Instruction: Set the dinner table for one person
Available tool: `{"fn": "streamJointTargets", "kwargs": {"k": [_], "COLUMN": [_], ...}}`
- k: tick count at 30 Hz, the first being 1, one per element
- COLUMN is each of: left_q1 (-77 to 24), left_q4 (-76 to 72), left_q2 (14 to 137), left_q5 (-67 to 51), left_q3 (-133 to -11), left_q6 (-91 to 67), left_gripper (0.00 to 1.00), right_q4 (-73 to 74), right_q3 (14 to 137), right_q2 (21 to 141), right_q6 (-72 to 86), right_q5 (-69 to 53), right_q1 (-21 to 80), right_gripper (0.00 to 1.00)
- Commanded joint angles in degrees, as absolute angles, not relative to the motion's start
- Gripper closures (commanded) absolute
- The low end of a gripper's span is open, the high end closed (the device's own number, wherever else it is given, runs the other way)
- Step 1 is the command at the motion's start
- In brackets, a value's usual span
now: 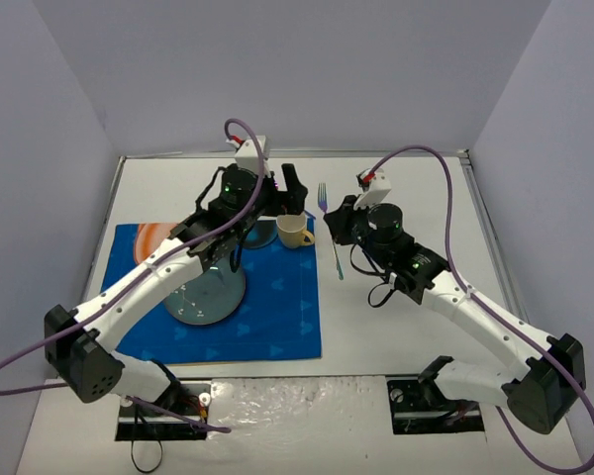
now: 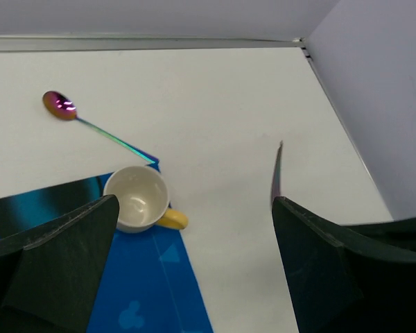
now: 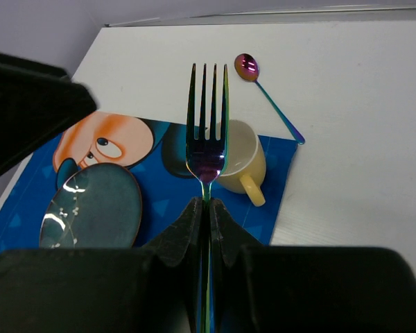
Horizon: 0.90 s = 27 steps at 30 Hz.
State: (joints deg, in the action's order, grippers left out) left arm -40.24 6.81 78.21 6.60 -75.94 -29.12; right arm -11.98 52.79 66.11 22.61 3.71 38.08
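The white dinner table [image 1: 168, 188] holds a blue cartoon placemat [image 1: 277, 307]. A dark teal plate [image 1: 206, 292] lies on the mat. A cream cup with a yellow handle [image 1: 294, 231] stands at the mat's far right corner. My right gripper [image 3: 208, 208] is shut on the handle of an iridescent fork [image 3: 208, 118], tines pointing away. In the top view the fork [image 1: 326, 213] runs just right of the mat, with the right gripper [image 1: 341, 224] on it. My left gripper [image 2: 194, 277] is open and empty above the cup [image 2: 135, 198]. In the top view it [image 1: 277, 206] hovers there.
An iridescent spoon [image 2: 59, 105] lies on the table beyond the cup, its handle end at the mat's corner; it also shows in the right wrist view [image 3: 248, 66]. Grey walls enclose the table on three sides. The metal rim [image 1: 485, 213] runs along the right.
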Motion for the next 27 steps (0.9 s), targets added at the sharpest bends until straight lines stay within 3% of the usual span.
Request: {"fn": "streamJointTargets", "kwargs": {"k": [1,11,27], "left_q1": [-42.14,-42.45,-42.45], "left_q4": [-2.78,-2.60,-0.09], "left_q2": [81.28,85.63,87.51], "left_q5": [6.37,2.76,0.20], "left_q3": [-82.73,-85.97,-85.78], "left_q6": [-28.66,-28.66,-29.42], "left_gripper": [0.13,0.34,0.54], "right_q4": [-18.42,-17.86,-19.45], "right_q3": [52.93,52.56,52.03], "right_q2": [63.95,63.47,64.48], "right_q6": [23.92,22.06,22.30], "right_q5": [3.46,3.41,2.99], "right_q1": [39.25,39.73,40.25], "right_gripper": [1.00,1.00,1.00]}}
